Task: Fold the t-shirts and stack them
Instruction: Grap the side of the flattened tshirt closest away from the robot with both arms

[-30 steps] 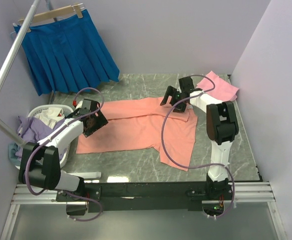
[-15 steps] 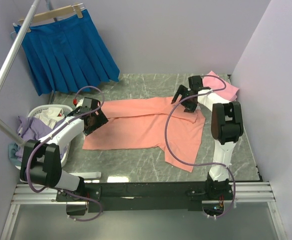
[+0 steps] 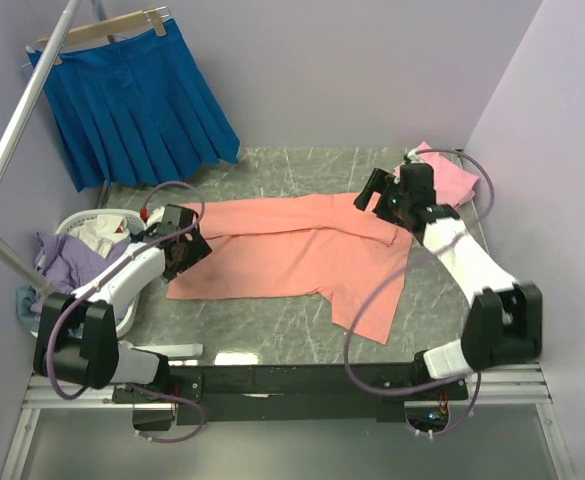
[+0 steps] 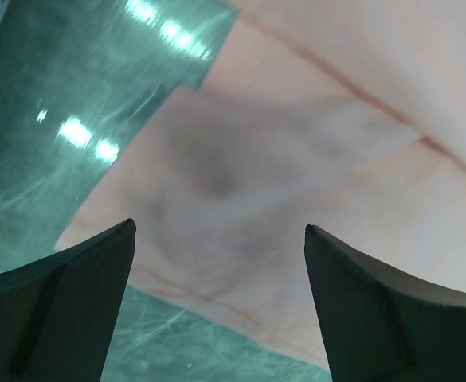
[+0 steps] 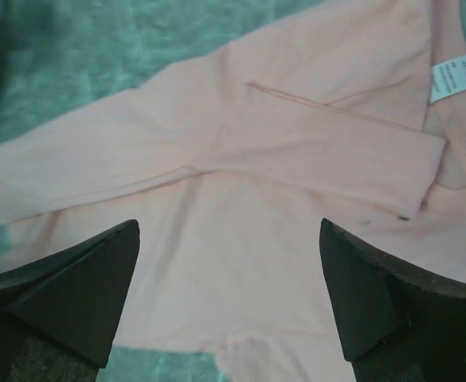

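The salmon-orange cotton short-sleeved t-shirt (image 3: 292, 255) lies spread across the grey marble table (image 3: 272, 170), and its whole body has slid a little to the right since a second ago. The right gripper (image 3: 380, 200) has travelled toward the far right corner and its arm now swings wide to the right. It hovers over the collar end with its fingers wide apart and nothing between them. The left gripper (image 3: 184, 252) has eased slightly nearer and sits above the shirt's left edge, its fingers apart and empty. The lighter pink t-shirt (image 3: 450, 175) stays folded in the far right corner.
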You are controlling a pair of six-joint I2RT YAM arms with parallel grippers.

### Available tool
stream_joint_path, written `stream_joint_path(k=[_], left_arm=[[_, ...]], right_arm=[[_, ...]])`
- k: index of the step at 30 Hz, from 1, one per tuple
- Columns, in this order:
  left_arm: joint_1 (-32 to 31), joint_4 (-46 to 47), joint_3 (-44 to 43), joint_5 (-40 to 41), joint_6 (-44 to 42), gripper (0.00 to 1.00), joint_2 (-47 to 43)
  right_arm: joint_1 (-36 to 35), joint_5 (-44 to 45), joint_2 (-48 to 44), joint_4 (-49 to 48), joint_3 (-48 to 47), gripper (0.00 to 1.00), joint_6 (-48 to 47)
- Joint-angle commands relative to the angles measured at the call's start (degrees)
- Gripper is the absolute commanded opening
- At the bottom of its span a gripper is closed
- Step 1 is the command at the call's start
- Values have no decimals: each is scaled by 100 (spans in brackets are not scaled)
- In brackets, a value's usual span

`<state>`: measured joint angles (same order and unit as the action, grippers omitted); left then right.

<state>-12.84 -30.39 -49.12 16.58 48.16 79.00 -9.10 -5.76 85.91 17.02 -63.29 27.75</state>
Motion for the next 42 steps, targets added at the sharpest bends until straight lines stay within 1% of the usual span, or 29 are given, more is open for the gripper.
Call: stream_joint_path(k=[1, 2, 4, 5, 6, 7, 8, 9, 11, 15, 19, 21, 22, 23, 25, 26, 27, 28, 30, 31, 32, 33, 34, 37, 38, 41, 42], left_arm=[[-34, -380, 578, -23, 474, 92, -534], [-52, -423, 684, -32, 692, 92, -605], [-61, -406, 983, -146, 852, 92, -807], [-61, -389, 1123, -181, 983, 93, -868], [-61, -389, 1185, -216, 1037, 93, -973], [-61, -389, 1229, -190, 1090, 93, -1027], [-61, -415, 1299, -147, 1212, 95, -1105], [-61, -467, 1317, -85, 1239, 95, -1141], [-61, -494, 1379, 134, 1335, 97, -1220], [-34, -599, 1406, 574, 1503, 99, -1168], [36, -503, 1440, 593, 1503, 98, -931], [36, -389, 1537, 496, 1530, 94, -790], [36, -310, 1581, 461, 1521, 92, -764], [36, -135, 1660, 426, 1503, 85, -694], [36, -29, 1695, 425, 1503, 77, -623], [45, -2, 1696, 425, 1486, 71, -553], [45, -19, 1696, 477, 1494, 67, -526], [45, -2, 1696, 495, 1477, 59, -500], [45, -28, 1696, 557, 1486, 51, -474], [45, -28, 1704, 566, 1486, 47, -491], [45, -19, 1722, 566, 1486, 38, -526], [45, -11, 1731, 566, 1486, 34, -544], [45, 7, 1739, 557, 1494, 27, -561], [45, 25, 1783, 505, 1486, 15, -605], [45, 33, 1792, 496, 1477, 13, -597], [45, 68, 1836, 460, 1485, 7, -605], [45, 69, 1845, 452, 1477, 5, -605]], right_arm=[[-74, -90, -820, 221, 913, 100, 371], [-91, -162, -908, 310, 1271, 100, 537], [-292, -171, -1408, 372, 1730, 100, 731], [-355, -197, -1610, 373, 2167, 100, 906], [-468, -154, -2047, 434, 2372, 100, 986], [-557, -49, -2278, 547, 2548, 100, 1187], [-723, 196, -2681, 679, 2802, 100, 1294], [-751, 259, -2859, 1020, 2891, 100, 1382], [-838, 356, -3393, 1338, 3163, 100, 1628], [-900, 269, -4300, 2067, 3621, 100, 1997], [-909, 207, -4942, 2622, 3885, 100, 2252], [-909, 172, -5241, 2902, 3964, 100, 2314], [-918, 146, -5321, 2965, 3991, 98, 2349], [-909, 145, -5469, 3009, 4069, 98, 2384], [-918, 111, -5558, 3132, 4140, 95, 2446], [-918, 49, -5593, 3141, 4245, 94, 2481], [-918, 14, -5594, 3176, 4263, 93, 2516], [-909, -30, -5603, 3194, 4298, 90, 2542], [-918, -66, -5594, 3316, 4386, 88, 2560], [-918, -57, -5585, 3360, 4404, 86, 2534], [-918, -31, -5559, 3378, 4447, 85, 2516], [-918, -22, -5541, 3370, 4474, 84, 2508], [-918, -30, -5506, 3309, 4500, 83, 2507], [-927, 22, -5234, 3107, 4588, 79, 2499], [-935, 31, -5103, 3036, 4615, 78, 2490], [-935, 84, -4865, 2676, 4738, 67, 2507], [-935, 75, -4812, 2449, 4764, 56, 2507]])
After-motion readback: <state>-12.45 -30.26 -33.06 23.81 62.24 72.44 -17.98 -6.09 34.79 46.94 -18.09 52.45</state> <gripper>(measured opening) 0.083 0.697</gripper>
